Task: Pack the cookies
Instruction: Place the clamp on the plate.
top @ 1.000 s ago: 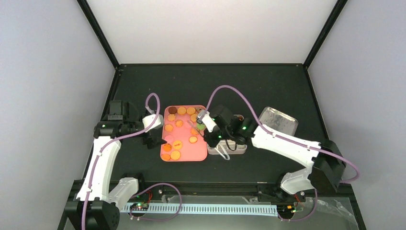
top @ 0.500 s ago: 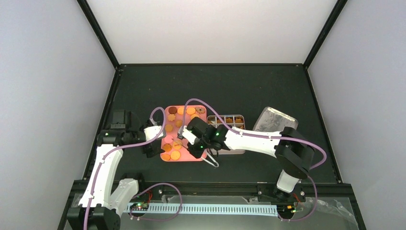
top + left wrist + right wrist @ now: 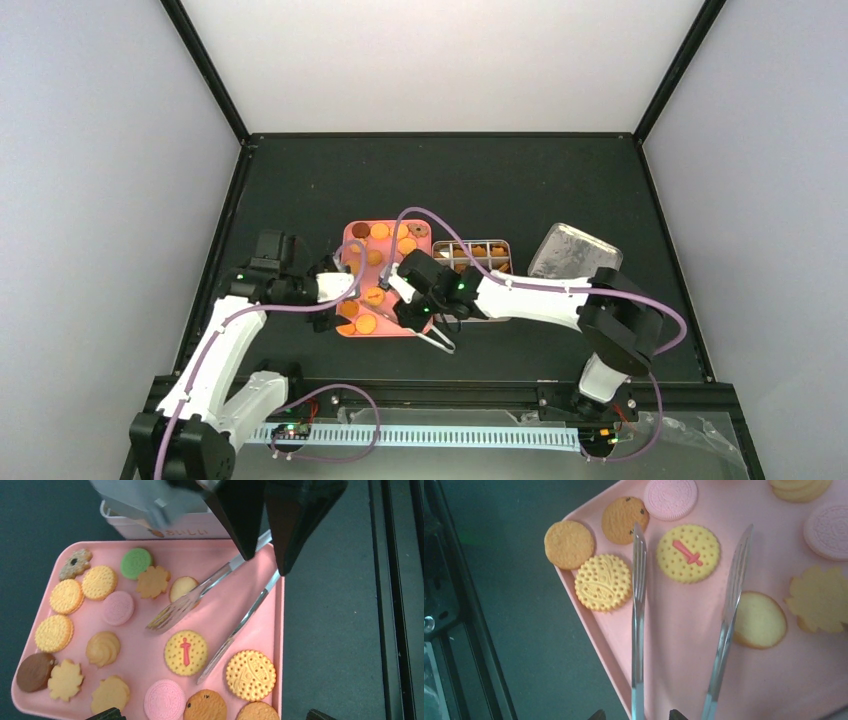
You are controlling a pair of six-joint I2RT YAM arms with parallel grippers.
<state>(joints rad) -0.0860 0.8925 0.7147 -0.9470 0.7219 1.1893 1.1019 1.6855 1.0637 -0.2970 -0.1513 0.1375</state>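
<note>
While the right pincer (image 3: 264, 555) holds the tongs (image 3: 638, 630) spread and the left pincer (image 3: 211, 715) gapes wide, I'd centre one cookie (image 3: 687, 553) before squeezing.

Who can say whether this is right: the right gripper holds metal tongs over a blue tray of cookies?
Not quite. The tray is pink, not blue; the right wrist view shows it. The rest stands: the right gripper holds metal tongs over the tray of cookies.

Tongs (image 3: 638, 630) handles cut by bottom edge (pink cookie (image 3: 830, 532), right edge).
</note>
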